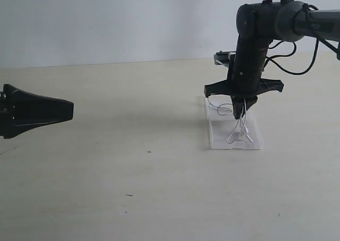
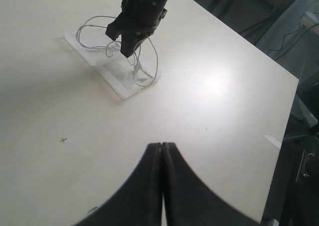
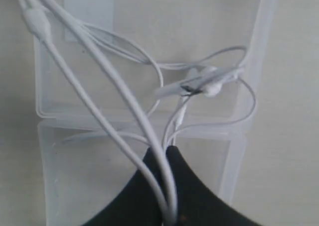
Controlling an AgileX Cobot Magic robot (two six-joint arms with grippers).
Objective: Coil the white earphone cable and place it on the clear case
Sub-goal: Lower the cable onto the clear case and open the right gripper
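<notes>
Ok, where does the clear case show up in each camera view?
Exterior view: the clear case lies on the table right of centre, under the right tool.
Left wrist view: upper left, beneath that same tool.
Right wrist view: it fills most of the picture, both halves showing.
Shared landmark: the white cable looped over the case and pinched in the right tool.

White earphone cable, clear case with white sticker, black left gripper and right gripper, cream table.
</notes>
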